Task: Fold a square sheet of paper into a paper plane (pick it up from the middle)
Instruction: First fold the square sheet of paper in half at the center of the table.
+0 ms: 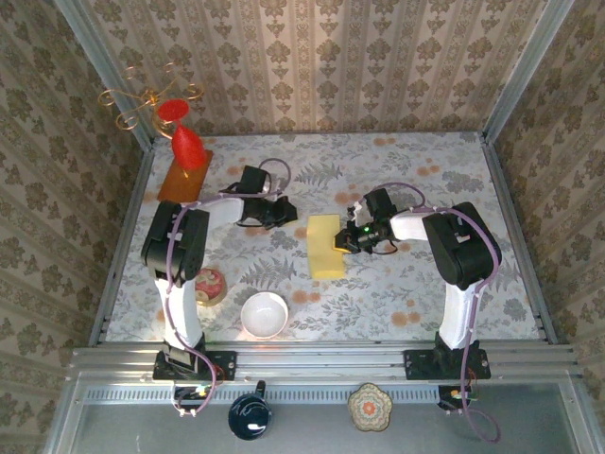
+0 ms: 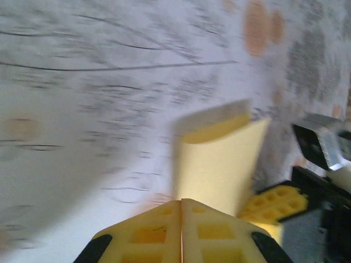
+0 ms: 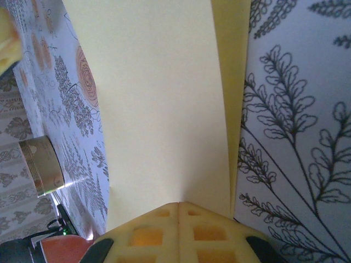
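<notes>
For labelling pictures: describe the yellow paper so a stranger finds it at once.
On the floral table, look between the left hand and right hand. The paper lies there, folded over. Unlike the round white bowl, it is rectangular and pale yellow.

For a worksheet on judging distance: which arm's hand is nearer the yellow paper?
Right. The right hand meets the right edge of the paper. The left hand sits apart from it, off its far left corner.

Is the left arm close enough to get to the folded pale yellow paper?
Probably yes. The left arm's fingers sit right beside the folded pale yellow paper, nothing between; the right arm's fingers pinch its other side.
</notes>
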`<state>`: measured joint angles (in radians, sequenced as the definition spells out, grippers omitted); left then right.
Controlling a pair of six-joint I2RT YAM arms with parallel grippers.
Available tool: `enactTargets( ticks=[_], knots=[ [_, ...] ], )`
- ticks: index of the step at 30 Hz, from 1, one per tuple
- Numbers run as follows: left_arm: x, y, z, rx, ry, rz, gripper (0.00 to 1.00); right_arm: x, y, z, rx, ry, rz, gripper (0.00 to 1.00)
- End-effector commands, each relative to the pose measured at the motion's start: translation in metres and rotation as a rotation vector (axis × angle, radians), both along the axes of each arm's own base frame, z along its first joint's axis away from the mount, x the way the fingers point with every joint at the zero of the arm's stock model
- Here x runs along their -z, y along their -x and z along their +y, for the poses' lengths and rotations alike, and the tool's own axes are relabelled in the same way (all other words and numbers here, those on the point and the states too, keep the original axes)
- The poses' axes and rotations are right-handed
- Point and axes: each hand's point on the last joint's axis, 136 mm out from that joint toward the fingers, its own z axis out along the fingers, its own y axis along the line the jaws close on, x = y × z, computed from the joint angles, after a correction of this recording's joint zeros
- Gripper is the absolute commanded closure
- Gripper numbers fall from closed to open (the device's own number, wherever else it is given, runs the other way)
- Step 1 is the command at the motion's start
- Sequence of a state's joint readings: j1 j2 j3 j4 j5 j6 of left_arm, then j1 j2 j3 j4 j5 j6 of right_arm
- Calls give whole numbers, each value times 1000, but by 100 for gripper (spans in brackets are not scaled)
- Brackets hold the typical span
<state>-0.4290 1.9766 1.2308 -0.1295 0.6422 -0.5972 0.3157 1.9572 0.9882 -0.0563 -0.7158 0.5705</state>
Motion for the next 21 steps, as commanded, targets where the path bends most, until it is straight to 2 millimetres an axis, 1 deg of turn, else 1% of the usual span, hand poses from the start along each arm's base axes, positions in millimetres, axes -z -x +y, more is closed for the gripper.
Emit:
enactTargets(
  ticks=[1, 3, 6, 10, 11, 14, 17, 18, 20, 21],
  knots=[
    [-20, 12, -37, 67, 29, -46, 90, 86, 48, -56, 58, 322, 203, 97],
    [-12, 14, -49, 84, 28, -33, 90, 85, 47, -56, 59, 321, 202, 97],
    [2, 16, -61, 117, 31, 13, 90, 85, 46, -56, 59, 320, 200, 97],
    [22, 11, -56, 114, -13, 41, 90, 84, 46, -58, 63, 318, 200, 97],
    [28, 5, -50, 95, -41, 34, 90, 84, 46, -58, 64, 318, 199, 97],
    [40, -8, -37, 66, -36, 26, 90, 84, 47, -59, 69, 316, 203, 97],
    [60, -24, -14, 28, -85, 35, 91, 83, 45, -60, 74, 317, 198, 97],
    [66, -33, 0, -1, -101, 42, 91, 82, 45, -61, 77, 317, 197, 97],
    [68, -43, 12, -28, -109, 46, 91, 81, 45, -61, 77, 316, 195, 97],
    [67, -49, 17, -36, -115, 40, 91, 81, 44, -61, 78, 315, 194, 97]
  ],
)
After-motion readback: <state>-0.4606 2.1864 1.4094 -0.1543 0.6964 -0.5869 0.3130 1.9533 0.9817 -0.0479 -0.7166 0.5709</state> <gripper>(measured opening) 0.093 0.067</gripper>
